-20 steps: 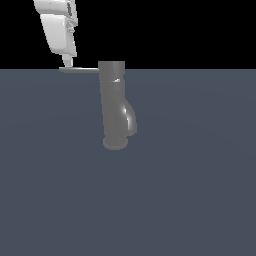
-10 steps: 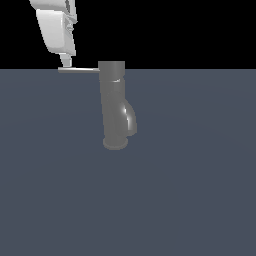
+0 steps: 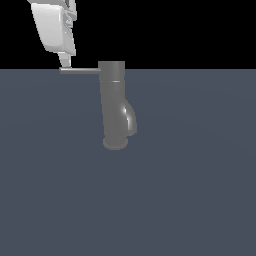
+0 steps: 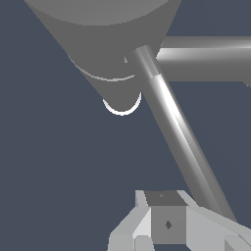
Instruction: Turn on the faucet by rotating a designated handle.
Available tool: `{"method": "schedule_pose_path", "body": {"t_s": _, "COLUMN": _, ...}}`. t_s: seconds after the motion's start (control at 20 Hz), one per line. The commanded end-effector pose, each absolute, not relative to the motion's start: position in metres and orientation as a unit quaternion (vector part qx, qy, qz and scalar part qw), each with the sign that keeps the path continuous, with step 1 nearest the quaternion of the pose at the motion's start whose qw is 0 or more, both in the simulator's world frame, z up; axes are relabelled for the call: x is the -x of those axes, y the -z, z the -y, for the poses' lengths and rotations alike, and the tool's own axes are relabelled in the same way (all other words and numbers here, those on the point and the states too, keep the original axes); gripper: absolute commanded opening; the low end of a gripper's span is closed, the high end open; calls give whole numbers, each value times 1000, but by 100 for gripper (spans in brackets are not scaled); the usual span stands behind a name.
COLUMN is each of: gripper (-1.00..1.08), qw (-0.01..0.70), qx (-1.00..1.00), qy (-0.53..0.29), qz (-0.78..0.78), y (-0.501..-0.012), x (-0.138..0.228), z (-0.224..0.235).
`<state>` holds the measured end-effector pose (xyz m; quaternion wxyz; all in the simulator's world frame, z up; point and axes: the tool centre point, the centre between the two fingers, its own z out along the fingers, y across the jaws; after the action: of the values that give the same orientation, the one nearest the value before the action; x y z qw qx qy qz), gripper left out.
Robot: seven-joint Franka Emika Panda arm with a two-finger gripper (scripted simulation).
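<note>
The faucet [image 3: 112,102] is a grey upright cylinder on a round base, with a short curved spout [image 3: 129,118] low on its side. Its thin handle [image 3: 80,71] sticks out level from the top toward the exterior view's left. My white gripper [image 3: 65,62] hangs over the handle's free end, its tip right against that end. In the wrist view the handle [image 4: 176,127] runs as a shiny rod from the faucet's top [image 4: 103,34] down to my gripper [image 4: 167,226]. The fingers [image 4: 196,223] look pressed together, gripping nothing, with the rod beside them.
The faucet stands alone on a flat dark blue-grey surface [image 3: 190,190]. The background behind the gripper is black.
The gripper has shifted slightly toward the exterior view's left and stays at the handle's end. The handle shows a noticeable change in angle.
</note>
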<state>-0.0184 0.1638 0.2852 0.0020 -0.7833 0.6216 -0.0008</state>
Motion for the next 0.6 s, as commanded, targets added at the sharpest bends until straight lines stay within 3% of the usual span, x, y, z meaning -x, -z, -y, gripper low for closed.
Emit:
{"method": "schedule_pose_path", "body": {"t_s": 0.0, "gripper": -100, "qw": 0, "qx": 783, "qy": 0, "qz": -622, "y": -285, "x": 28, "z": -161}}
{"method": "schedule_pose_path", "body": {"t_s": 0.55, "gripper": -100, "qw": 1, "qx": 783, "qy": 1, "qz": -622, "y": -285, "x": 48, "z": -146}}
